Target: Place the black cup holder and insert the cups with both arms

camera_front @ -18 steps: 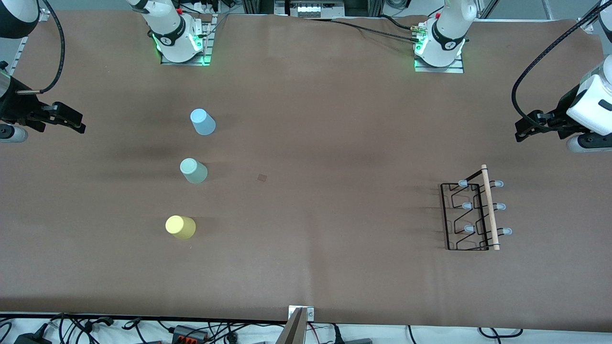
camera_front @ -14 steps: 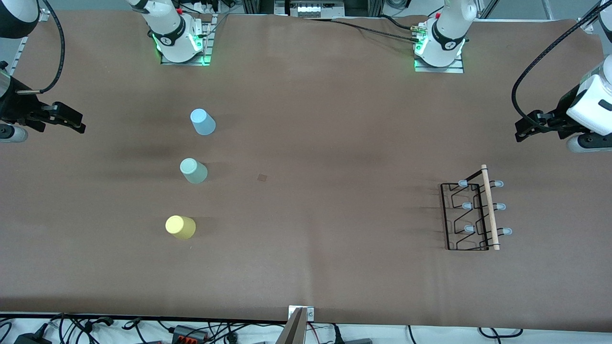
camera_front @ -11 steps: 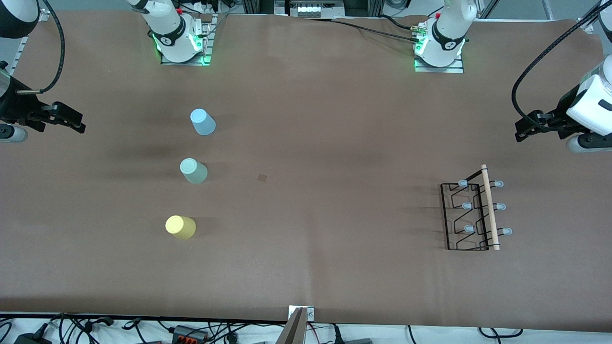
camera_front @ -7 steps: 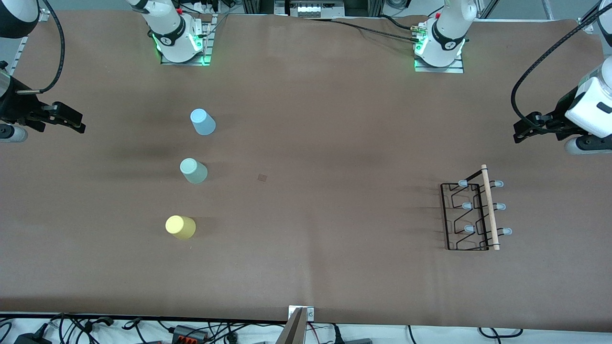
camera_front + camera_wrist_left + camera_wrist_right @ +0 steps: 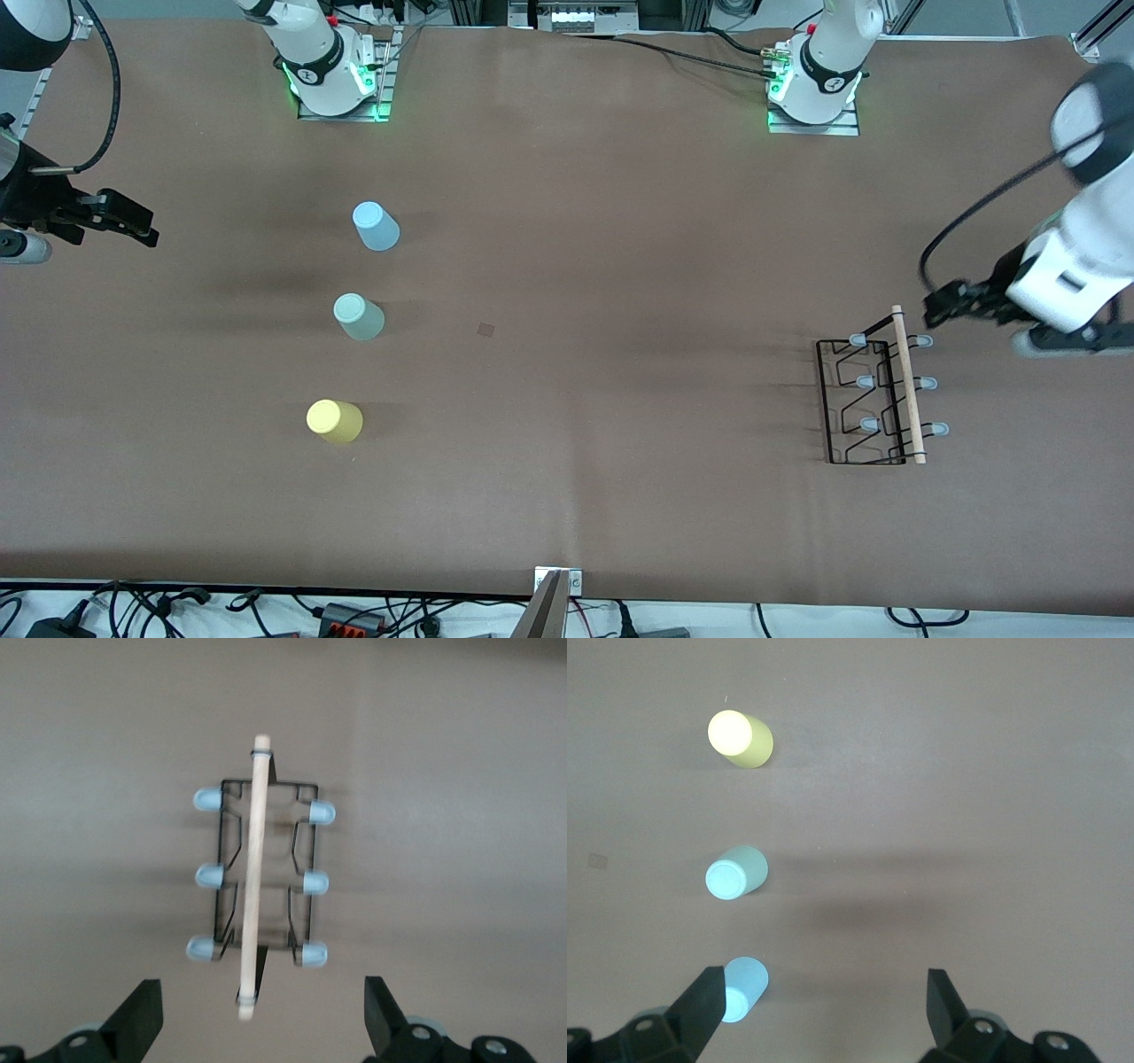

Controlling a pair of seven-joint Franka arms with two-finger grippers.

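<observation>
Looking down, I see my left gripper point(image 5: 937, 308) over the black cup holder point(image 5: 873, 400) at the left arm's end of the desk point(image 5: 620, 221), fingers spread. My right gripper point(image 5: 133, 226) waits, fingers spread and empty, near three cups point(image 5: 358, 317).

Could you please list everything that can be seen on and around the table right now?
black cup holder: one, black wire with a wooden rod and pale blue peg caps, toward the left arm's end of the table.
light blue cup: one, upside down, toward the right arm's end, farthest of the three from the front camera.
mint green cup: one, upside down, between the other two.
yellow cup: one, upside down, nearest the front camera.
table: one, brown covering.
left gripper: black, jaws open, over the rack's end.
right gripper: black, jaws open, waiting at the table's edge.
</observation>
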